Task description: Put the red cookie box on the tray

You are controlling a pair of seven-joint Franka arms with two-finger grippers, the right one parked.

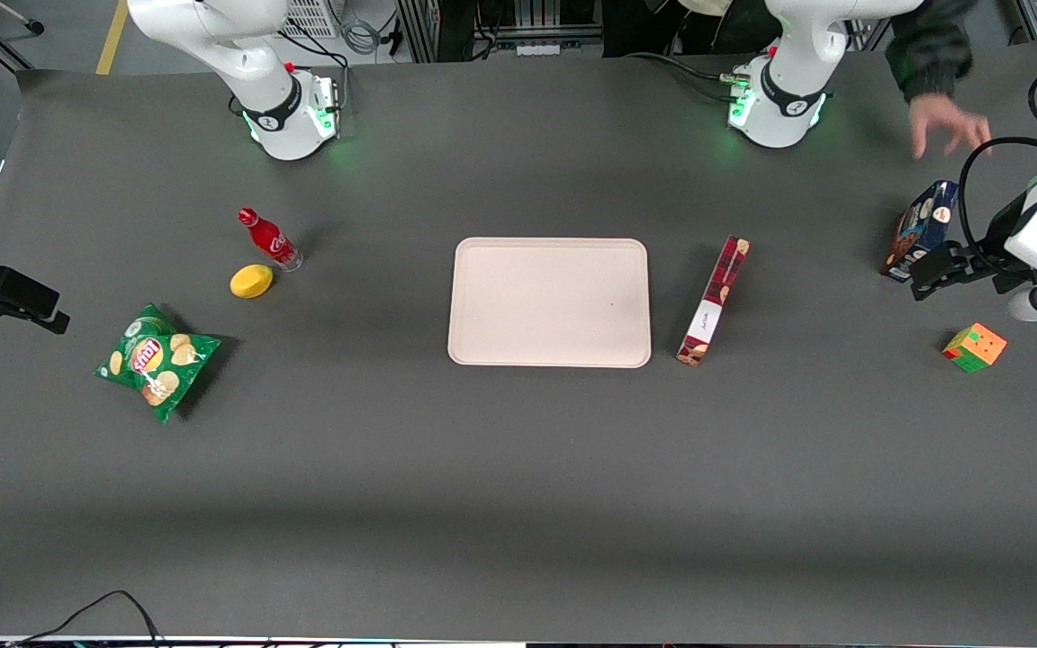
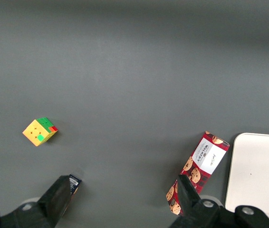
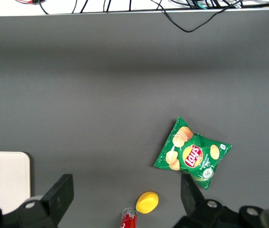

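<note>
The long, thin dark-red plaid cardboard cookie box [image 1: 715, 300] stands on one long narrow edge on the dark grey table [image 1: 518, 468], just beside the short side of the flat pale beige rectangular tray [image 1: 549, 302] that faces the working arm's end, close to it but not touching. Its white label patch sits toward the end nearer the front camera. The tray holds nothing.

The left arm's black two-finger gripper [image 1: 933, 270] hangs above the table well apart from the red box, toward the working arm's end. Its fingers [image 2: 58, 192] are spread wide and grip nothing (the wrist view shows bare table between them, with the red cookie box [image 2: 198, 172] and a corner of the tray [image 2: 258, 175] off to one side).

Just beside the gripper stands a shorter dark blue box [image 1: 922, 227], and a multicoloured puzzle cube [image 1: 974, 346] lies nearer the front camera than the gripper. A person's hand [image 1: 949, 126] reaches over the table above the blue box.

Toward the parked arm's end lie a green crisp bag [image 1: 157, 360], a yellow lemon [image 1: 251, 281] and a small red bottle [image 1: 268, 239].
</note>
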